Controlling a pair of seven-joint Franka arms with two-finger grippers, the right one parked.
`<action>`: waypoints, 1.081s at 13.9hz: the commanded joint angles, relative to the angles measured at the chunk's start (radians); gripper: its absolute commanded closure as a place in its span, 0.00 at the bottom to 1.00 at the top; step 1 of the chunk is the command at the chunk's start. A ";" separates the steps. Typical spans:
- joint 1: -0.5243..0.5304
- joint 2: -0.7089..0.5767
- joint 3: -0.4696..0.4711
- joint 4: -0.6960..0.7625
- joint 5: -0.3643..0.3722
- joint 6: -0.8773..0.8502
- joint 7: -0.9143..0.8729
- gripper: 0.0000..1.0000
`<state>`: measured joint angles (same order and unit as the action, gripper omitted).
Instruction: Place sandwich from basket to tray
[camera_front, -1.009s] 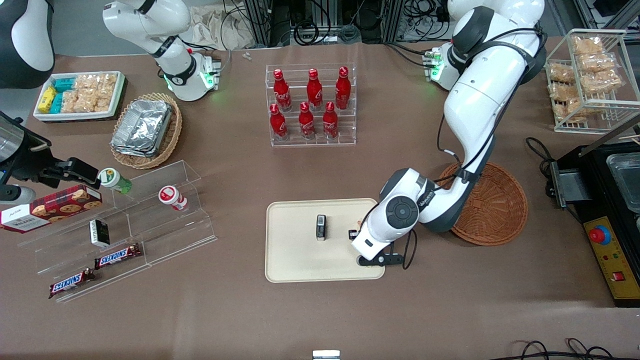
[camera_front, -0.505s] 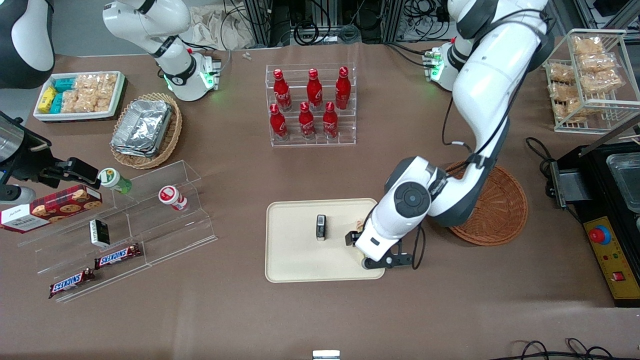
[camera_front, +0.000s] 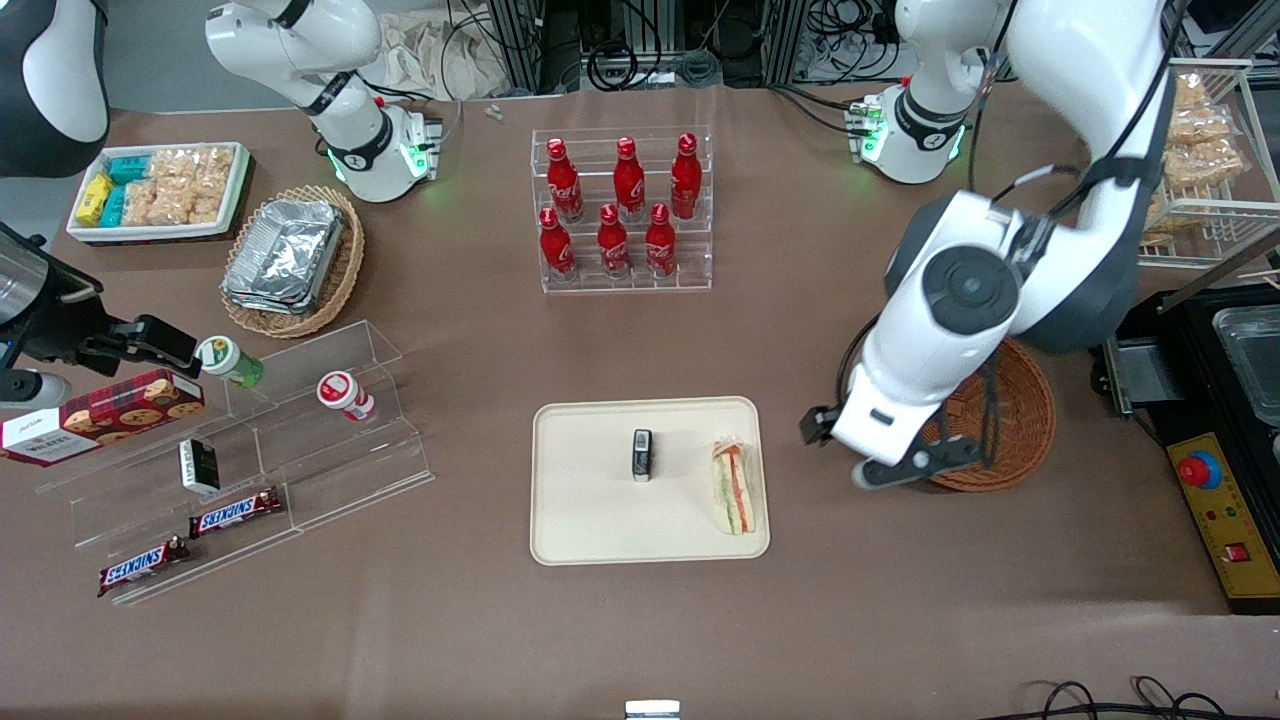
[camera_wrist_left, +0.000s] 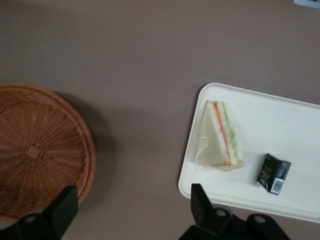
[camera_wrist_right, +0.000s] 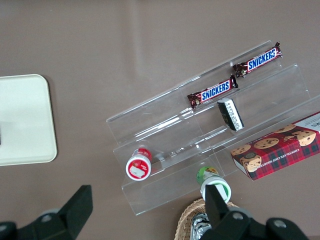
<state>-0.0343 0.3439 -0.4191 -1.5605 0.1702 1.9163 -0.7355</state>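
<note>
the sandwich (camera_front: 735, 488) is now lying released at the tray's (camera_front: 590, 520) edge; the gripper (camera_wrist_left: 134, 212), fingers wide and empty, is lifting away beside the basket (camera_front: 1010, 420).

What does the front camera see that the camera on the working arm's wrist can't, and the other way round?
Only the front view shows the red bottles, the Snickers bars and the foil trays. Both views show the open gripper hanging over bare table between the basket and the tray. Both show the sandwich lying on the tray beside a small dark packet, and the empty basket.
</note>
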 joint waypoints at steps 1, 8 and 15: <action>0.111 -0.251 -0.003 -0.255 -0.110 0.044 0.153 0.00; 0.338 -0.419 0.000 -0.377 -0.186 0.001 0.590 0.00; 0.395 -0.208 0.002 -0.092 -0.172 -0.141 0.633 0.00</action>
<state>0.3461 0.0454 -0.4062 -1.7904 0.0029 1.8442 -0.0830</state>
